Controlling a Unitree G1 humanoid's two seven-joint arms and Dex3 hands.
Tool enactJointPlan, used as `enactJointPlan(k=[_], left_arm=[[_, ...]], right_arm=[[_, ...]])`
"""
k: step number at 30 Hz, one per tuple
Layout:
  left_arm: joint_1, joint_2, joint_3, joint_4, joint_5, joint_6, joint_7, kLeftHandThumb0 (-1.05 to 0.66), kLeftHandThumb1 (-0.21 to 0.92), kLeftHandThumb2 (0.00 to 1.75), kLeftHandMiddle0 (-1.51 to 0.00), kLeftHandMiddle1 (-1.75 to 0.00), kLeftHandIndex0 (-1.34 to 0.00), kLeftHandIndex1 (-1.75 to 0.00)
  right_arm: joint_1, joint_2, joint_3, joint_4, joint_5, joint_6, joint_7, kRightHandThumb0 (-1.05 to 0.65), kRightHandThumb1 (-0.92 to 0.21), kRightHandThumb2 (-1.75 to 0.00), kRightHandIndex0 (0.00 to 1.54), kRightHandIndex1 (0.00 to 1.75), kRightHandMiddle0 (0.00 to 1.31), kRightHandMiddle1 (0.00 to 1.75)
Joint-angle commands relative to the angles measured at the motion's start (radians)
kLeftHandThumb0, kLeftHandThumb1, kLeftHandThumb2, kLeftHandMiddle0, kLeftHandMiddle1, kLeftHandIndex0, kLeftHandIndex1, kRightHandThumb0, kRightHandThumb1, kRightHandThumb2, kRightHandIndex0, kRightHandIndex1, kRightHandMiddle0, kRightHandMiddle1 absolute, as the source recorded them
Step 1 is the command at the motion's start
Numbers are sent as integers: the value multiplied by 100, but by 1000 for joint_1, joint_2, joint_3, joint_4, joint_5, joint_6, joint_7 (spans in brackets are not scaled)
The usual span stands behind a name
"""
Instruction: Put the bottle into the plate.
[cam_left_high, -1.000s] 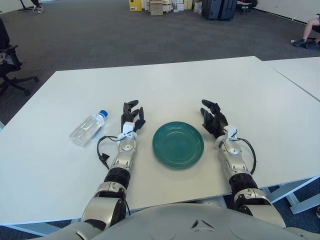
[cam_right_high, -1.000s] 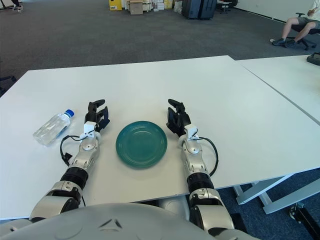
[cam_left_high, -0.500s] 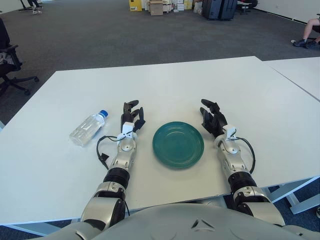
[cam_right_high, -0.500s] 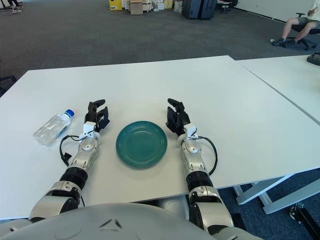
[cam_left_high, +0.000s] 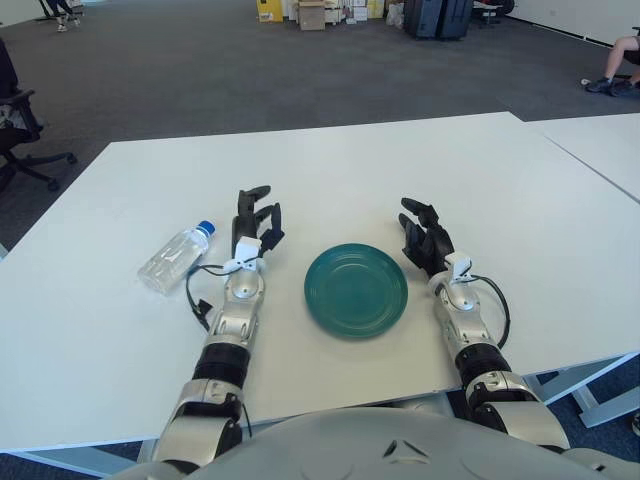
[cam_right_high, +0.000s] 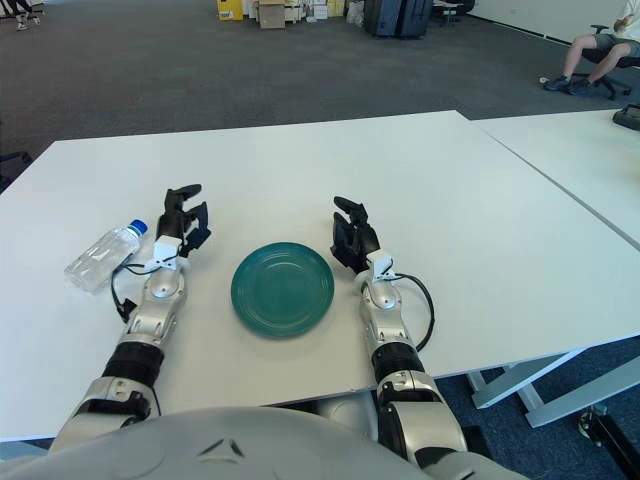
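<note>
The bottle (cam_left_high: 178, 256) is lying on its side on the white surface (cam_left_high: 330, 160), to the left of the left robot hand (cam_left_high: 252, 218) and well apart from the green plate (cam_left_high: 356, 289). Its long axis is running diagonally, with the blue cap pointing away from the robot and toward the right. The left robot hand is sitting between bottle and plate, fingers relaxed and holding nothing. The right robot hand (cam_left_high: 423, 238) is showing beside the plate's right edge, likewise loose and holding nothing. The left robot hand is clearly nearer the bottle, so it is the better candidate for the grasp.
</note>
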Motion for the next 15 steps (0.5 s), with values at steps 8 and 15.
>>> enactJointPlan(k=[8,15], left_arm=[[194,253,55,-621,637,353,-173,-91,92,62,-22,-9,0,-58],[181,309,109,-761,901,539,-411,-97,92,66,-11,-1,0,-31]], right_arm=[[-6,18,-10,31,11,42,-19,-62,-92,-82,30,1,0,79],[1,32,-7,19,8,52,-33,-60,-92,-80,32,1,0,78]])
